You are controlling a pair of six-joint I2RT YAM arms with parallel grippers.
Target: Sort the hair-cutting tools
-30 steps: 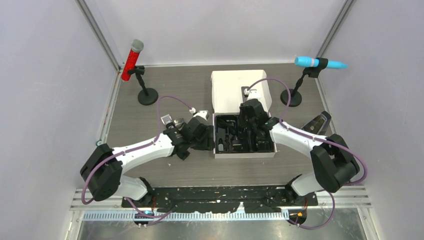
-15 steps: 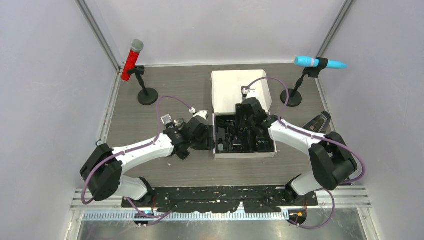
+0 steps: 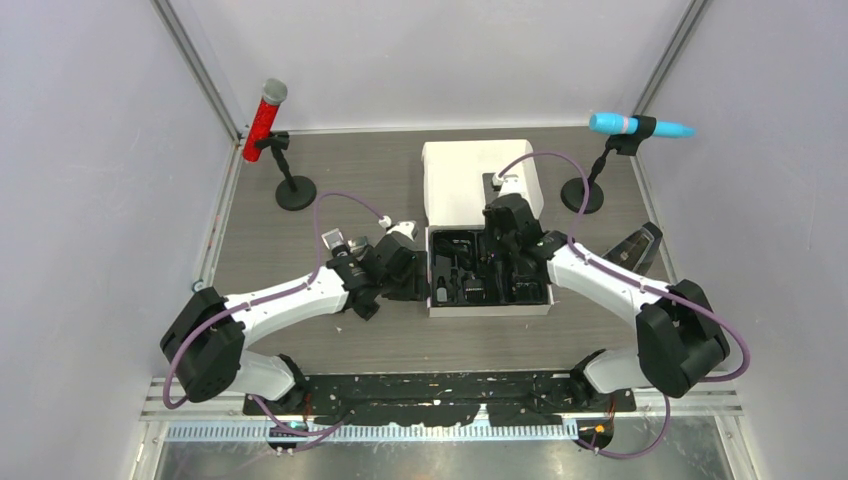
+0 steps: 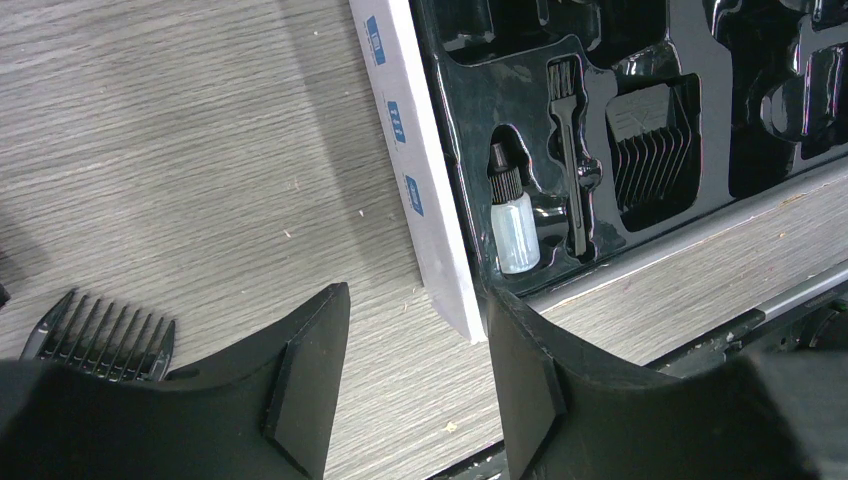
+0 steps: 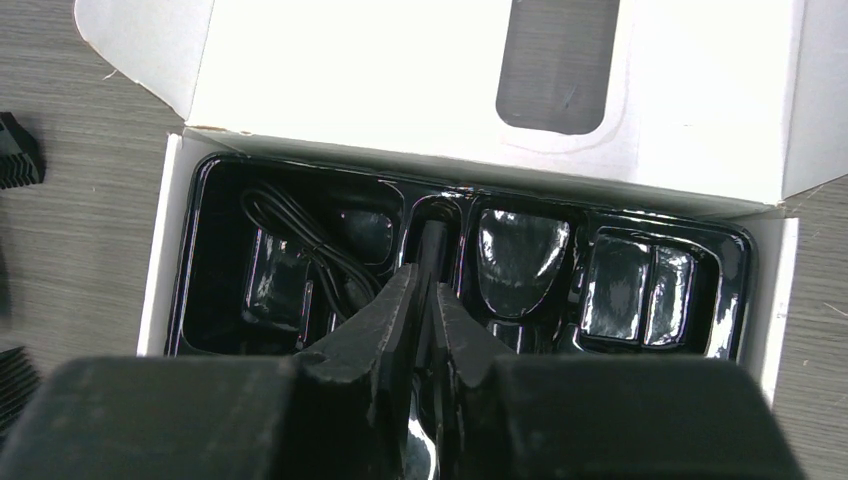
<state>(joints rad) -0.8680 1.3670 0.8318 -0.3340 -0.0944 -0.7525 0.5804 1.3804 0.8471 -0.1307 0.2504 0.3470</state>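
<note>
Right gripper (image 5: 428, 285) pinches a slim dark tool (image 5: 432, 240) toward the tray's (image 5: 300, 172) far edge, likely seating it; left gripper (image 4: 415, 295) spread, empty beside a comb (image 4: 100, 335)

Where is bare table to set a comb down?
Bare wood between the red microphone stand and the white box, and the strip in front of the box. Crowded between the left end effector and the box.
</note>
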